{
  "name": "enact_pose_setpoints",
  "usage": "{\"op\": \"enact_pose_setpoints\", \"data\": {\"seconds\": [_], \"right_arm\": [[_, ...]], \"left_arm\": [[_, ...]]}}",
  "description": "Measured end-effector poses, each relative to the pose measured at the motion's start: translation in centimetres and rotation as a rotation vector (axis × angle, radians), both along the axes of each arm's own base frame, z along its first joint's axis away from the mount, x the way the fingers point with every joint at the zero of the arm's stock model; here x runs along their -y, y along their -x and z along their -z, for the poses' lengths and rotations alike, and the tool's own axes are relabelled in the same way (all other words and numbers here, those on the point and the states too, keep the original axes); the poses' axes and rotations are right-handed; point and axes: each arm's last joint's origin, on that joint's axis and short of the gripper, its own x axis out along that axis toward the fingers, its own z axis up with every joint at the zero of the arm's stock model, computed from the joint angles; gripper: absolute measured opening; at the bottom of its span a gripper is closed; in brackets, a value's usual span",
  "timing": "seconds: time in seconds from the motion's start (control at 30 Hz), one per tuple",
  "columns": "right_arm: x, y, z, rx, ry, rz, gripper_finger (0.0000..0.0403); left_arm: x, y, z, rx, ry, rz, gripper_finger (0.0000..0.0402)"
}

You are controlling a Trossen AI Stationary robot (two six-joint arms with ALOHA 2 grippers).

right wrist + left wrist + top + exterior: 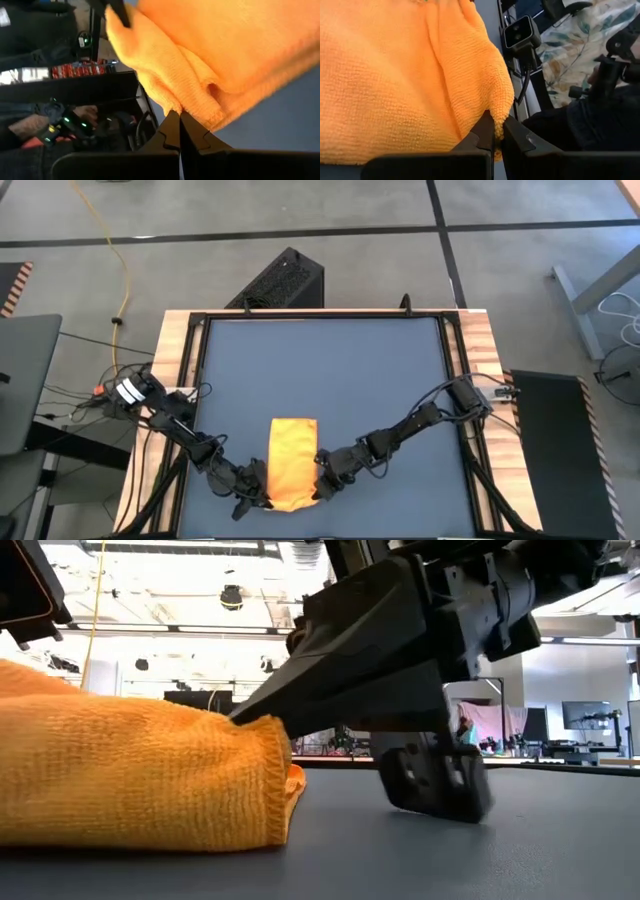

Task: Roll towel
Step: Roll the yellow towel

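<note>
While both arms reach to the near edge of the surface, this moment shows the following:

Towel: the towel (293,461) is bright yellow-orange and lies as a narrow folded strip on the dark surface (330,370), in the near middle part, with its long side running away from the near edge.

Towel end: in the low view the towel (130,775) is thick and layered, and its near end is a little lifted from the surface where the fingers hold it.

Left end effector: the left end effector (258,496) is at the near left corner of the towel; its fingers are closed and they pinch a fold of the cloth, as the left wrist view shows (496,136).

Right end effector: the right end effector (318,484) is at the near right corner of the towel; its fingers are pressed together on the hem of the cloth, seen in the right wrist view (179,120).

Arms: both arms are low over the surface and come in from the two sides, so the towel is between them.

Surroundings: a black box (280,280) stands on the floor behind the far edge of the surface, and a yellow cable (118,270) lies on the floor at the far left.
</note>
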Motion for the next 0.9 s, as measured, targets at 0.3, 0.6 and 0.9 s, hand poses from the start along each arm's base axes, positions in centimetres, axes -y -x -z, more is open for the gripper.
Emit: {"op": "enact_pose_setpoints", "data": {"seconds": [0.3, 0.6, 0.9], "right_arm": [[0.1, 0.6, 1.0, -0.148, 0.007, 0.158, 0.0013], [0.3, 0.8, 1.4, -0.199, 0.033, 0.271, 0.0013], [0.8, 0.9, 1.7, -0.237, 0.053, 0.292, 0.0013]], "left_arm": [[-0.1, 0.1, 0.3, -0.096, 0.065, -0.032, 0.0003], [-0.5, -0.1, 0.2, -0.126, 0.069, -0.036, 0.0058], [-1.9, -0.1, -1.2, -0.079, -0.064, 0.053, 0.0085]]}}
